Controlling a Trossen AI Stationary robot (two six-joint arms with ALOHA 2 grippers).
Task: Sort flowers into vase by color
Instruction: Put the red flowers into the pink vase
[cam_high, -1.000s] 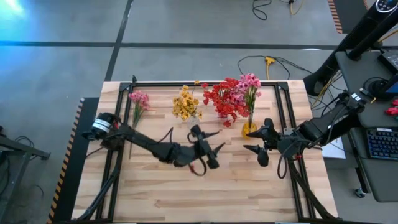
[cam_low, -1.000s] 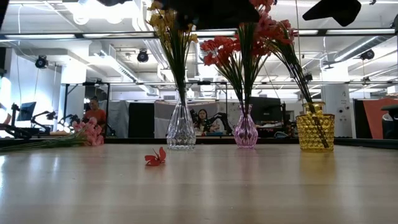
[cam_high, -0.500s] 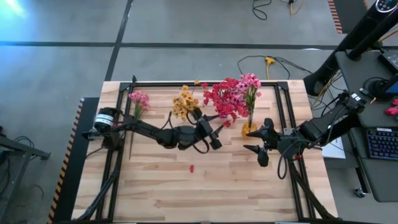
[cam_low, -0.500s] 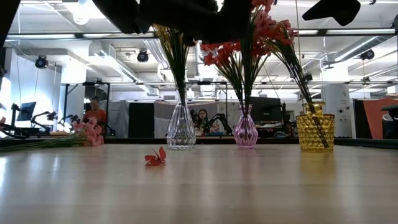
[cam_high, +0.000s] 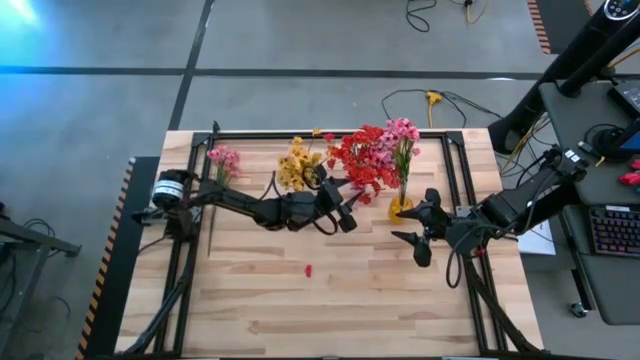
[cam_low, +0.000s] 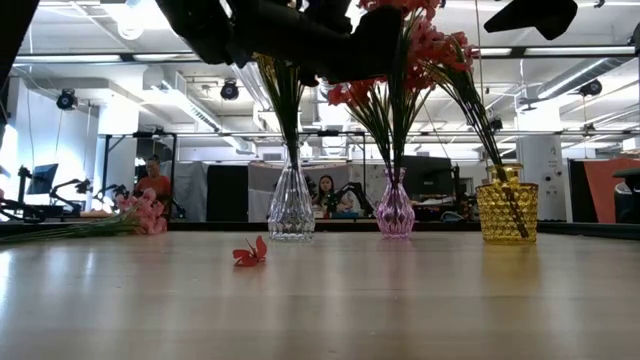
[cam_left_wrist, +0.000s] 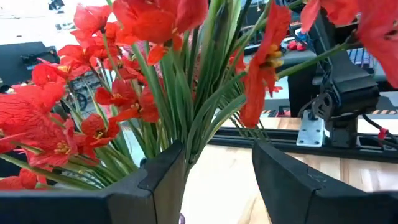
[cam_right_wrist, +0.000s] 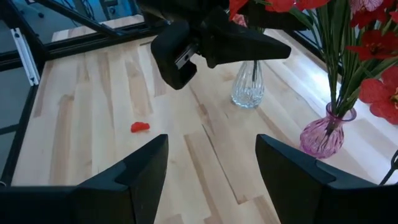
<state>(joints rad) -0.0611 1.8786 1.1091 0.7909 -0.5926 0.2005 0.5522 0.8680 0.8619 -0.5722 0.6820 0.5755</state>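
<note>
1. Behind my wooden table (cam_high: 350, 300), an open workshop with ceiling lights and seated people is showing in the low view.
2. I am watching the left gripper (cam_high: 338, 205) hanging above the table beside the red flowers (cam_high: 362, 160); from its wrist camera, its two dark fingers (cam_left_wrist: 163, 180) are standing apart with green stems and red blossoms between and just beyond them, and I cannot tell whether they are pinching anything.
3. I am seeing the right gripper (cam_high: 418, 236) waiting over the table's right side, just in front of the amber vase (cam_low: 506, 211); its fingers (cam_right_wrist: 144, 167) are spread wide around bare wood, gripping nothing.
4. Yellow flowers (cam_high: 297, 165) are standing in the clear glass vase (cam_low: 291, 208), the red ones in the pink glass vase (cam_low: 395, 210), and pink flowers (cam_high: 402, 135) in the amber vase.
5. One pink sprig (cam_high: 222, 163) is lying flat near the table's far left corner, well apart from the vases.
6. One loose red blossom (cam_high: 308, 269) is lying alone on the wood near the table's middle, in front of the vases.
</note>
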